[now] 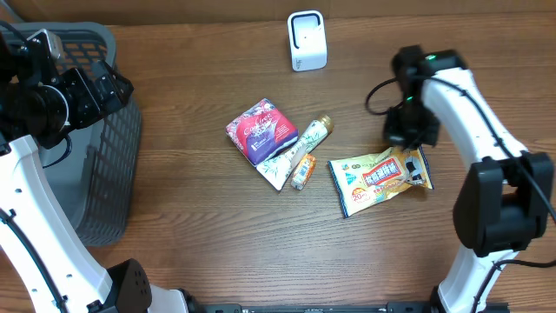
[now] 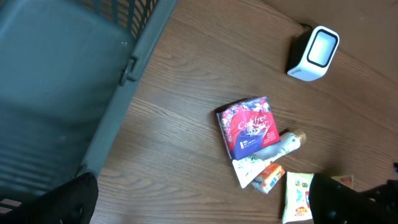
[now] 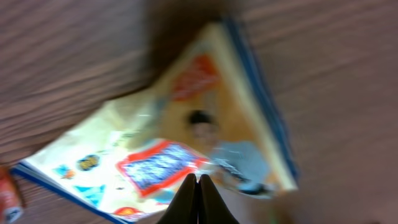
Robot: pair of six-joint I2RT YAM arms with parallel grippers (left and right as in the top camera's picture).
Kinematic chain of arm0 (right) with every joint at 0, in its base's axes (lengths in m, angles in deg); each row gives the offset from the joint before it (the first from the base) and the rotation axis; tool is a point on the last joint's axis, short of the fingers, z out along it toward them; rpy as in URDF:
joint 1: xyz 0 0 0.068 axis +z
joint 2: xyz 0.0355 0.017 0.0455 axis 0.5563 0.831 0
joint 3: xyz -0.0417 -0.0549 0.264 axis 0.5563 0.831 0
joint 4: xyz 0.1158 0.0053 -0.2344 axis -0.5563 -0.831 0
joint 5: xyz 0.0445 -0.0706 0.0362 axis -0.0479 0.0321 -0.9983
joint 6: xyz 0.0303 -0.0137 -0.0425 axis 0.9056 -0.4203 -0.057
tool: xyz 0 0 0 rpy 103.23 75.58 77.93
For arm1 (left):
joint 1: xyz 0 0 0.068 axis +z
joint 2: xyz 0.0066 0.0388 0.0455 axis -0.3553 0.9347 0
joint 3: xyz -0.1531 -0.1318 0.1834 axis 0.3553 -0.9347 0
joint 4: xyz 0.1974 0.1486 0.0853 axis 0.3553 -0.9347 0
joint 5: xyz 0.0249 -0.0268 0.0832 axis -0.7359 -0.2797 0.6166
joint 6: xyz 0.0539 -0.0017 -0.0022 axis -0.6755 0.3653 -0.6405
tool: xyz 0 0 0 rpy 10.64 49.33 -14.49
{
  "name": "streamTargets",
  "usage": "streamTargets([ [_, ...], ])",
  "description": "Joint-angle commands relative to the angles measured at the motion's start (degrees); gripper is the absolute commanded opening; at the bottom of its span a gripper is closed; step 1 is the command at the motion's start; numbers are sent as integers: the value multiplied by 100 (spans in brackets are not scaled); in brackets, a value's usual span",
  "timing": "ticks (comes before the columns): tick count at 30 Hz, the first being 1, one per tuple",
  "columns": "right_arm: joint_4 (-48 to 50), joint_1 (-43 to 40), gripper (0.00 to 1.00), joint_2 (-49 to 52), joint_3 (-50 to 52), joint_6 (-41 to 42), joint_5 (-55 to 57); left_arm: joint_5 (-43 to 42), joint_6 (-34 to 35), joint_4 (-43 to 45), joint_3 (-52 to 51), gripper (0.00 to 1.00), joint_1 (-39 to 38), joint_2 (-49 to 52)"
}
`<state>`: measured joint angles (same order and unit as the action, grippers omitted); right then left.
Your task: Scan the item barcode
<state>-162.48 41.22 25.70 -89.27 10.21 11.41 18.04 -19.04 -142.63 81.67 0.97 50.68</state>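
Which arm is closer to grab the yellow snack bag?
Right, probably. The right gripper hangs shut just over the bag, so it must open first. The left gripper is far off, open over the basket.

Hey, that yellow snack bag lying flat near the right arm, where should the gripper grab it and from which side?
Probably the thin sealed edge at the right end of the snack bag, nearest the right gripper. The bag lies flat on the table, so come down from above at that end, jaws opened astride the edge; they are shut now.
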Motion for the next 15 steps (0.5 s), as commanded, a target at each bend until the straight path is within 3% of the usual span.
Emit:
streamTargets([
  [1, -96, -273, 4, -24, 105, 26, 236, 13, -127, -9, 85, 100, 0, 20],
  [11, 1558, -417, 4, -24, 1703, 35, -175, 13, -125, -9, 85, 100, 0, 20],
  [15, 1593, -452, 4, -28, 1853, 472, 155, 13, -125, -9, 85, 100, 0, 20],
])
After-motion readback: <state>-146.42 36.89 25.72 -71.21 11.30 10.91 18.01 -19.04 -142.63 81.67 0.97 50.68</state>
